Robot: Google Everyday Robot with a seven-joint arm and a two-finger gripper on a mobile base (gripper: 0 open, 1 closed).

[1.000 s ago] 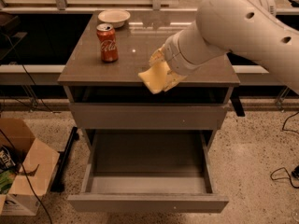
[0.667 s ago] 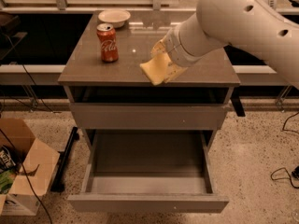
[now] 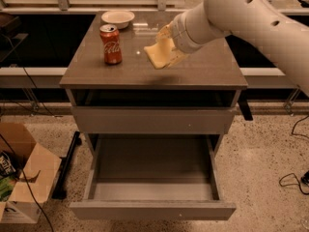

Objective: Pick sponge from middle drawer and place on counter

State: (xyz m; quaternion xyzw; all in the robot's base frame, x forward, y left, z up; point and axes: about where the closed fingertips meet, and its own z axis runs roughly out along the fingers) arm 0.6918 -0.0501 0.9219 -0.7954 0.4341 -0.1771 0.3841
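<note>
Camera view: nearest you, the drawer (image 3: 152, 210) stands open, with the sponge out of it. Over the counter (image 3: 207, 69), right of the can (image 3: 111, 44), the gripper (image 3: 167, 36) has its jaws clamped on the upper edge of the sponge (image 3: 159, 57), which seems to hang above the surface. Expect it to be light, soft and squashy, so a gentle pinch should do.

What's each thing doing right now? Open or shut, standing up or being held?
gripper: above the counter, shut on the sponge.
sponge: held off the counter.
drawer: pulled out, empty.
can: upright on the counter.
bowl: right way up.
cardboard box: open.
</note>
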